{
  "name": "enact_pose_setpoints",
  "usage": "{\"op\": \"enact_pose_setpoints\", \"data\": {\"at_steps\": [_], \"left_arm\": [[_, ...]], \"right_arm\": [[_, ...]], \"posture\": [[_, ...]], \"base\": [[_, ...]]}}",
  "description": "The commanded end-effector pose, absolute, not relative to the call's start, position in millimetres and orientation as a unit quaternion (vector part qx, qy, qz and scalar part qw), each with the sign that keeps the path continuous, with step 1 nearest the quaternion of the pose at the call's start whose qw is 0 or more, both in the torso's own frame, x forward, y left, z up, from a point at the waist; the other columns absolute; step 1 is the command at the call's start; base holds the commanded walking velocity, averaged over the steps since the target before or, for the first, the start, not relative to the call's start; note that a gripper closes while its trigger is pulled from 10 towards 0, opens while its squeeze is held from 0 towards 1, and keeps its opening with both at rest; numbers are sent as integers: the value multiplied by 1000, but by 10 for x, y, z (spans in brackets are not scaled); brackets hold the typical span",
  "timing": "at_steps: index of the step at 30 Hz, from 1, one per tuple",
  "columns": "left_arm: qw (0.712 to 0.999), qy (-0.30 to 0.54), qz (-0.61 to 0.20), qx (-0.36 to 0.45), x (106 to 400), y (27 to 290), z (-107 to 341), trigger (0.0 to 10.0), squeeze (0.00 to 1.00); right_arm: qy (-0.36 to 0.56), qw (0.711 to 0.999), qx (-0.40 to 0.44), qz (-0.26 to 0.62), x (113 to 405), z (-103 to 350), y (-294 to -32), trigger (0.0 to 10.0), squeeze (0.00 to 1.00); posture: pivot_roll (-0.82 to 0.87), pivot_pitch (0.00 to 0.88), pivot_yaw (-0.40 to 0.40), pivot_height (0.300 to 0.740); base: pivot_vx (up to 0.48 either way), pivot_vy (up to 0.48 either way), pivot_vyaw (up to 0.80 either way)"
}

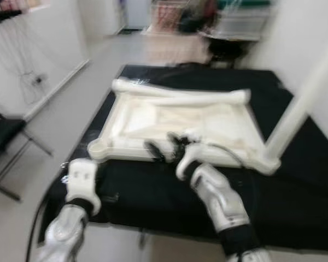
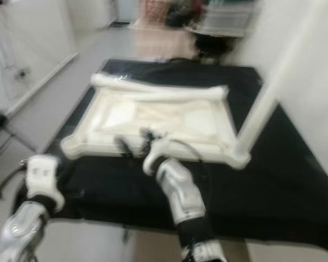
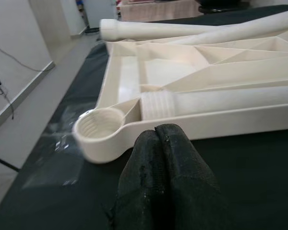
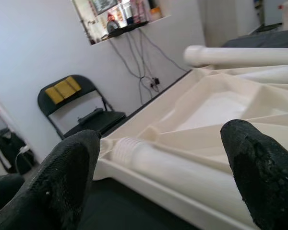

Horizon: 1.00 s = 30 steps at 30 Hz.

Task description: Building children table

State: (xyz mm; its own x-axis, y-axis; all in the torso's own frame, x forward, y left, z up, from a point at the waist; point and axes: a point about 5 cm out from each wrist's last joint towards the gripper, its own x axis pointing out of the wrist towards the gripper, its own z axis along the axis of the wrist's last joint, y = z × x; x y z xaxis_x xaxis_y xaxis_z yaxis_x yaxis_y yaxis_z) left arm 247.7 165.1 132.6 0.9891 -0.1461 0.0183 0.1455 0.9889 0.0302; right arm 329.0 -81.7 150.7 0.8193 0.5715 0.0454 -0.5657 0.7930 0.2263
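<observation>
Right wrist view: we see the loose leg (image 4: 182, 175) lying inside the upturned tabletop (image 1: 175, 128), directly ahead of our right gripper (image 4: 158, 177).
Leg axis: crosswise, along the near rim.
Right gripper: spread wide, facing the leg, holding nothing.
Left gripper (image 3: 158, 158): pinched together, empty, facing the corner socket (image 3: 100, 130).

I am working in a plain white-walled room: a black folding metal chair (image 4: 81, 108) is standing by loose wall cables (image 4: 144, 57), beside my black-covered worktable (image 1: 295, 185).
</observation>
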Motion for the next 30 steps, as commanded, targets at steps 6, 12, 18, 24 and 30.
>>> {"op": "enact_pose_setpoints", "data": {"at_steps": [6,12,18,24,30], "left_arm": [[996,-14,-89,11,2480,1593,1335,10000,0],[996,-15,-88,13,2466,1600,1334,10000,0],[997,-17,-81,4,2407,1666,1342,10000,0],[997,-2,-77,1,2343,1740,1294,10000,0],[997,1,-83,-4,2350,1728,1293,10000,0]], "right_arm": [[5,948,138,285,3296,1494,-952,10000,0],[-17,942,117,314,3187,1528,-1045,10000,0],[-16,937,67,343,2766,1499,-1369,10000,0],[0,958,55,282,2566,1346,-1419,10000,0],[8,955,66,289,2617,1352,-1404,10000,0]], "posture": [[-13,45,27,740],[-8,40,21,740],[-29,42,16,740],[-40,34,27,740],[-38,29,28,740]], "base": [[267,0,0],[220,0,0],[0,0,0],[0,0,0],[0,0,-133]]}}
